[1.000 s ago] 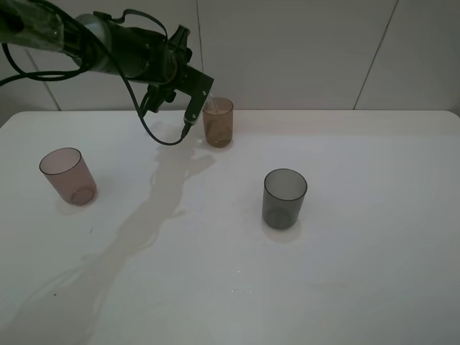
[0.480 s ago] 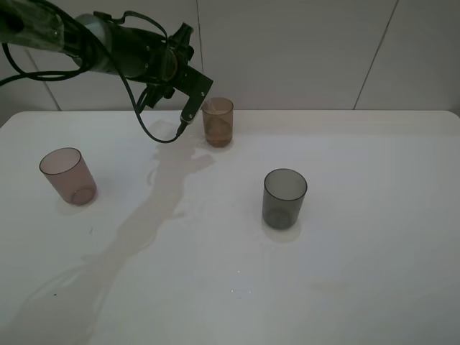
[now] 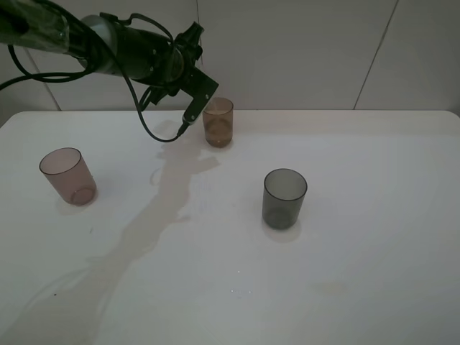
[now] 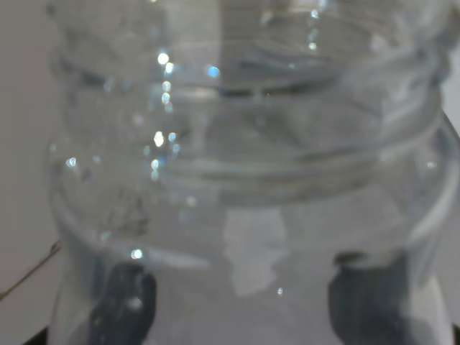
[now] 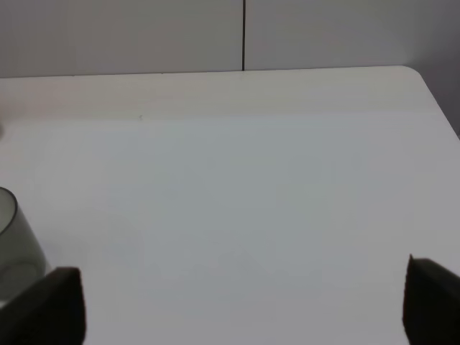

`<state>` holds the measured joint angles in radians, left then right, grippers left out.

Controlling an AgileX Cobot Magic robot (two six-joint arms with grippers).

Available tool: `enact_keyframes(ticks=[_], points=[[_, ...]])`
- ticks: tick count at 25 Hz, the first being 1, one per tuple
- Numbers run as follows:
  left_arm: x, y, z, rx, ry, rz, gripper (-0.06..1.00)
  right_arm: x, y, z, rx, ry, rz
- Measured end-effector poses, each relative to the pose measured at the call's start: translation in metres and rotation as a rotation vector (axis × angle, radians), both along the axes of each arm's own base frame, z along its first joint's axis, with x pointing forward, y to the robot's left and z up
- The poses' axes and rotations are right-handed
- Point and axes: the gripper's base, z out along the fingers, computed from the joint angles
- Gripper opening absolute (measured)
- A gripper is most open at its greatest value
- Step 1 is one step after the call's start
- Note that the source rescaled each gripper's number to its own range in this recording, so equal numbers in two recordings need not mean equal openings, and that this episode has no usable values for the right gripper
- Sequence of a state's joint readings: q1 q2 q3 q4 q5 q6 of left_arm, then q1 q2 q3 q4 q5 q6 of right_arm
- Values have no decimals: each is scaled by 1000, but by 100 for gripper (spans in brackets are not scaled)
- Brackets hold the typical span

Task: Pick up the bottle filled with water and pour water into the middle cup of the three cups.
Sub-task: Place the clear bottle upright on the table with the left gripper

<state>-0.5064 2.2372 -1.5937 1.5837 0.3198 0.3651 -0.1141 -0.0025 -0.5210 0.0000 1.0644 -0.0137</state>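
Observation:
My left gripper [image 3: 195, 90] is shut on the clear bottle [image 4: 244, 165] and holds it tilted in the air, just left of and above the rim of the amber-brown middle cup [image 3: 218, 122] at the table's back. In the exterior view the bottle is too clear to make out. In the left wrist view its threaded neck fills the picture, with dark fingers [image 4: 129, 302] on either side. The pinkish-mauve cup [image 3: 68, 176] stands at the left and the smoky-grey cup [image 3: 284, 198] right of centre. My right gripper [image 5: 244, 302] is open and empty above the table.
A white table [image 3: 374, 215] carries the cups, with a white wall behind it. The left arm's black cables [image 3: 154, 129] hang near the amber cup. The grey cup's edge [image 5: 11, 244] shows at the side of the right wrist view. The right arm is out of the exterior view.
My left gripper has turned back and risen a little, drawing the bottle's mouth away from the amber cup's rim. The cups have not moved.

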Motion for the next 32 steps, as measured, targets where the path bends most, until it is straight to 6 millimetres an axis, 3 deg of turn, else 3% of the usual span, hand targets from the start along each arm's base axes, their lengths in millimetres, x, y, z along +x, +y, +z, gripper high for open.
enact_keyframes(ticks=[23, 28, 32], points=[[-2, -5, 1, -21, -4, -1, 0, 0, 0, 0, 0, 0, 0], [-4, -6, 1, -131, 28, 71, 0, 0, 0, 0, 0, 0, 0], [-8, -5, 11, -366, 77, 229, 0, 0, 0, 0, 0, 0, 0]])
